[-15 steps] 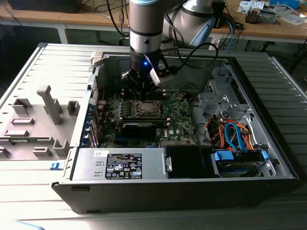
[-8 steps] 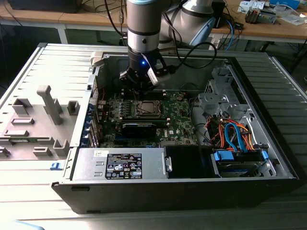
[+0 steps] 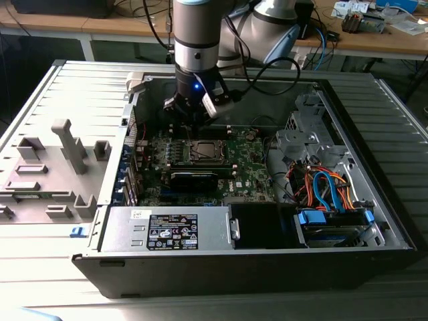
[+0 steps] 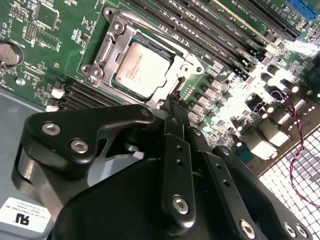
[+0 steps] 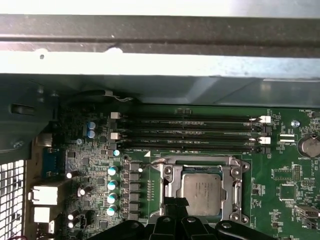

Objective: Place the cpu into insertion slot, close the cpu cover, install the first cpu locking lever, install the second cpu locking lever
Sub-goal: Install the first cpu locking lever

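Cpu (image 4: 141,68) seated in insertion slot (image 5: 167,192), frame centre of exterior view; cpu cover (image 4: 117,42) down around it. Claw (image 4: 175,107) pressed together at socket edge, pinching nothing visible. Lever status unclear.

In the second wrist view the gripper (image 4: 176,102) body hides the board below the slot (image 4: 145,65), and its fingertips cannot be told open or closed. In the first wrist view the picture's edge cuts off the gripper (image 5: 175,205), which covers the slot's (image 5: 202,192) near rim. In the exterior view the cpu (image 3: 202,151) is small but can be made out.
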Robot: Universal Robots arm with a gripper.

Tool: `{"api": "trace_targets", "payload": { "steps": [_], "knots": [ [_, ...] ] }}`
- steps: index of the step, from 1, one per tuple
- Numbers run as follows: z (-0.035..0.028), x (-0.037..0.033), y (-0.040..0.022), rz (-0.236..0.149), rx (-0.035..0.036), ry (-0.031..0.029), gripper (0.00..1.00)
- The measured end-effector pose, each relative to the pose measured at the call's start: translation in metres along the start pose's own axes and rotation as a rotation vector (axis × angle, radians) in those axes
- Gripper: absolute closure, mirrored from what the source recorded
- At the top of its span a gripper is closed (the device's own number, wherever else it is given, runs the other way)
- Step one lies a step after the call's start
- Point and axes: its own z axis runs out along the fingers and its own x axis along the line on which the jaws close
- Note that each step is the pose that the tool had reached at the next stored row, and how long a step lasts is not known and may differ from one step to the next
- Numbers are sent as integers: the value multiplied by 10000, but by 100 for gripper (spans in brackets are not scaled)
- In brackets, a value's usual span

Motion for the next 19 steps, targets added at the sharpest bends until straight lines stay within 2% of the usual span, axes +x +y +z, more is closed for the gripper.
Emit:
{"api": "trace_targets", "payload": {
  "steps": [7, 19],
  "knots": [
    [0, 38, 35, 0, 0, 0, 89],
    [0, 76, 132, 0, 0, 0, 89]
  ]
}}
